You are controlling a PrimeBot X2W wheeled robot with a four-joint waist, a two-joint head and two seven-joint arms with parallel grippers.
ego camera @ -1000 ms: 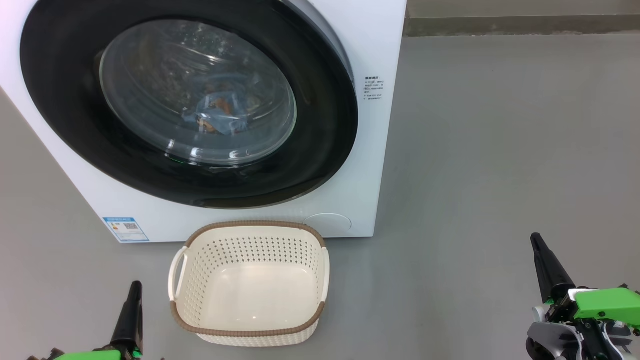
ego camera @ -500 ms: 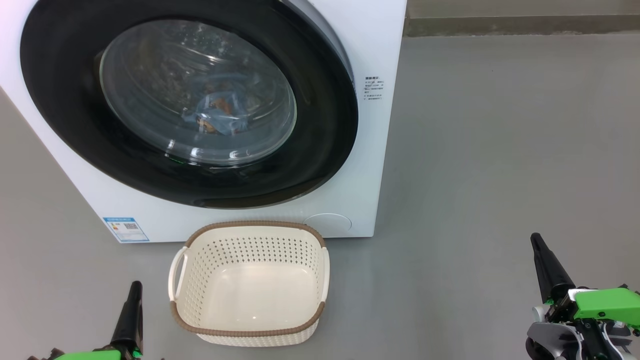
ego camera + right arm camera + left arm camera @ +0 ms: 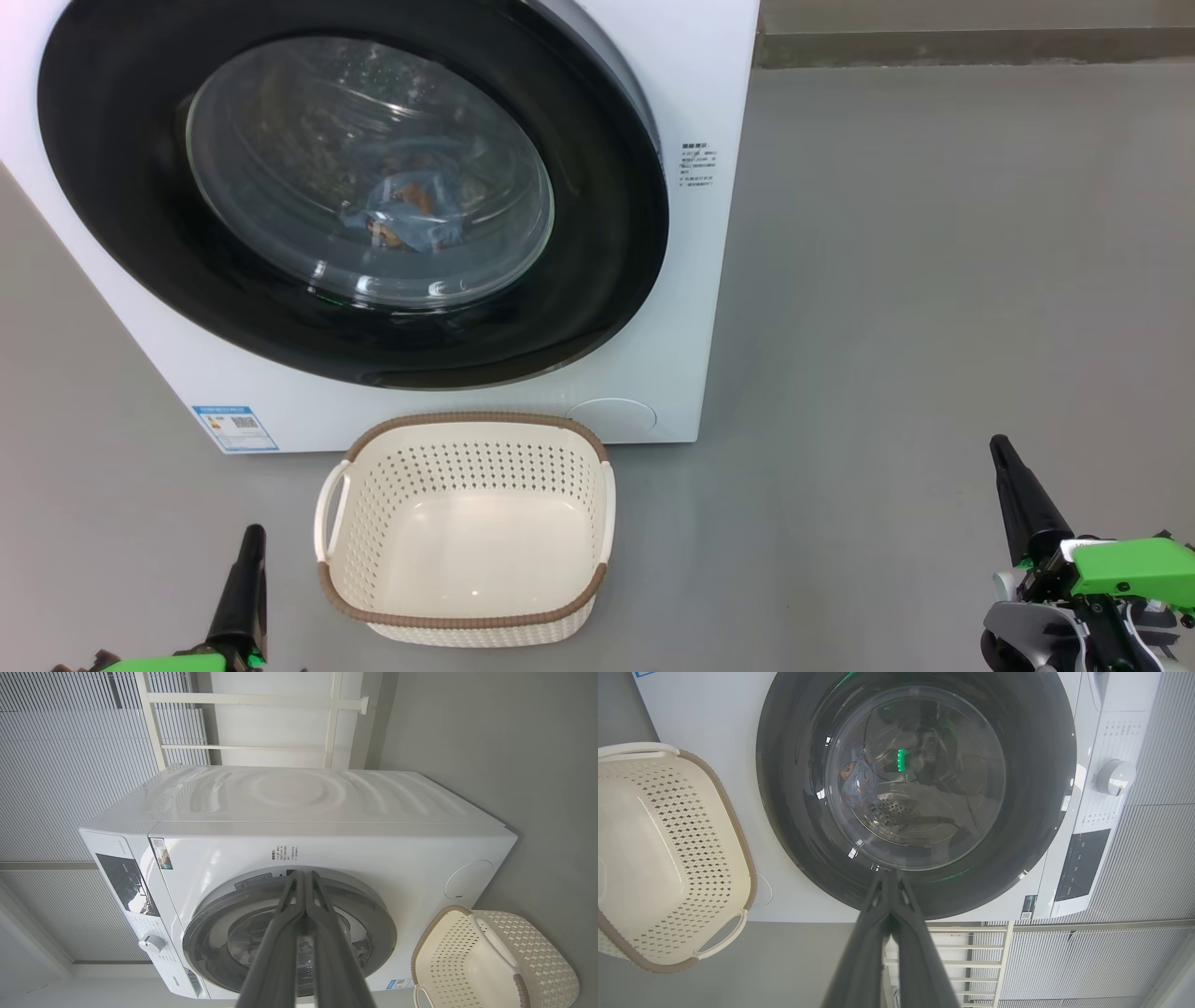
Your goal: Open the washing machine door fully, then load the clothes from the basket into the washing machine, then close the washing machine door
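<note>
The white washing machine (image 3: 695, 112) stands ahead with its round black-rimmed door (image 3: 597, 280) shut against the front. Through the glass bowl I see light blue clothes (image 3: 401, 219) with orange-brown print lying in the drum, also visible as clothes (image 3: 857, 781) in the left wrist view. The cream basket (image 3: 467, 532) with a brown rim sits on the floor before the machine and holds nothing. My left gripper (image 3: 250, 537) is low at the left, fingers together. My right gripper (image 3: 1001, 448) is low at the right, also shut and holding nothing.
Grey floor (image 3: 934, 280) spreads to the right of the machine. A blue label (image 3: 233, 427) and a round cover (image 3: 611, 415) sit low on the machine's front. The control panel with a knob (image 3: 1115, 777) and white railings lie beyond.
</note>
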